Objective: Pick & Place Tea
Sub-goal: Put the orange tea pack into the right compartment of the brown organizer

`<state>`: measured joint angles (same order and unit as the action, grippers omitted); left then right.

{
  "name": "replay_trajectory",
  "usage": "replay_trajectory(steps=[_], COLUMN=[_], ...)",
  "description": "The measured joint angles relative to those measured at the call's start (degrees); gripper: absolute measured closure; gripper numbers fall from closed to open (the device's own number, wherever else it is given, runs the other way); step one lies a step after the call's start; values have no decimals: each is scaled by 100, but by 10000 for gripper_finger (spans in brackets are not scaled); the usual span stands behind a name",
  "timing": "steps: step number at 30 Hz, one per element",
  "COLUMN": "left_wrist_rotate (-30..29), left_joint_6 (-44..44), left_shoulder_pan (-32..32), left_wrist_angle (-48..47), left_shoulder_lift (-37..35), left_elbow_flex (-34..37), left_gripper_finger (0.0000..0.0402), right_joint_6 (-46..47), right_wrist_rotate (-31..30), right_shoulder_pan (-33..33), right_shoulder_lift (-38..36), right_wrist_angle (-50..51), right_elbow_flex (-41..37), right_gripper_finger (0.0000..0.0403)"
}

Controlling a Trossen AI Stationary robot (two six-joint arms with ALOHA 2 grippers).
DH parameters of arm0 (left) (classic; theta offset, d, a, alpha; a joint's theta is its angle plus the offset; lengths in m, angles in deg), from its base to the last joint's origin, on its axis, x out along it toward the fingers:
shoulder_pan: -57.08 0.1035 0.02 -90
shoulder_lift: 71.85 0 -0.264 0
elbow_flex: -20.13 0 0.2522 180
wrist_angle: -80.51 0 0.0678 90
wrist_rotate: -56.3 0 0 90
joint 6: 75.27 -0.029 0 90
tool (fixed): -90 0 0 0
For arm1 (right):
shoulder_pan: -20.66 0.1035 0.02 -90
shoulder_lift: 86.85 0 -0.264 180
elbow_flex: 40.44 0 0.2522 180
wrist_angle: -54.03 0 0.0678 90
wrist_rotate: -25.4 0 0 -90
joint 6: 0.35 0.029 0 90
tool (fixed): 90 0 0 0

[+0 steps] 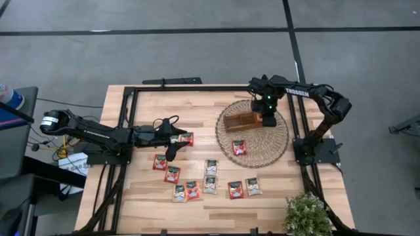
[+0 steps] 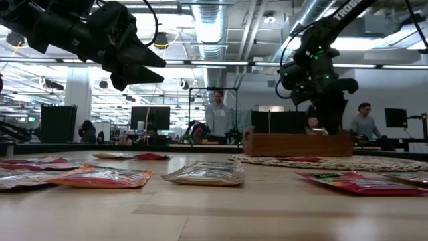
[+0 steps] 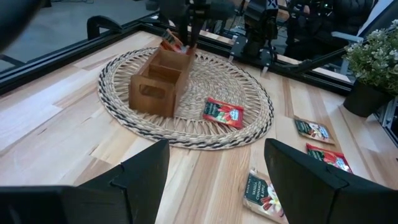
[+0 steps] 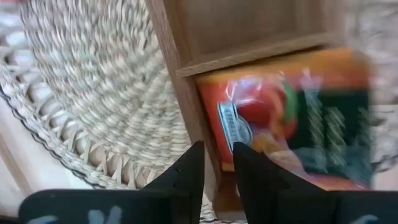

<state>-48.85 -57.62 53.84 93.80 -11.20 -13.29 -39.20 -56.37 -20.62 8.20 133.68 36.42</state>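
Right wrist view has the right gripper (image 4: 217,163) with its fingers drawn narrow, almost together, poised at the end wall of the wooden tray (image 4: 186,74), and a red tea sachet (image 4: 292,118) lies in the end compartment just beyond the tips; whether the fingers pinch its edge I cannot tell, as the near edge sits behind the tray wall. From above, that gripper (image 1: 268,118) stands over the tray (image 1: 239,121), which sits on the round wicker mat (image 1: 279,147), and another red sachet (image 1: 239,147) lies flat on the mat beside the tray. On the other side the left gripper (image 1: 172,139) hovers with its fingers spread wide and nothing between them, close to a red sachet (image 1: 187,138) at the top of the loose group, while the other sachets (image 1: 210,185), red and pale, lie scattered flat on the bare table (image 1: 118,196) between it and the front edge. My reading is that the step in hand is placing one sachet into the tray, with most of the tea yet to be moved. Next, the right arm would need to let go if it holds anything and lift straight up clear of the tray walls, and the left would need to drop squarely onto a flat sachet and catch a thin edge
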Motion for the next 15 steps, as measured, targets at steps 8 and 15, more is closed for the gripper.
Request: replay_trajectory(steps=[8,15], left_wrist_rotate=[0,0], left_joint_6=[111,114], left_shoulder_pan=[2,2], left_wrist_angle=[-17,-48], left_shoulder_lift=[0,0], left_elbow_flex=[0,0], left_gripper_finger=[145,145], right_joint_6=[46,465], right_wrist_rotate=[-262,-498], right_shoulder_pan=[239,343], right_shoulder_lift=[0,-2], right_wrist_angle=[-131,-691], right_elbow_flex=[28,28], right_gripper_finger=[326,342])
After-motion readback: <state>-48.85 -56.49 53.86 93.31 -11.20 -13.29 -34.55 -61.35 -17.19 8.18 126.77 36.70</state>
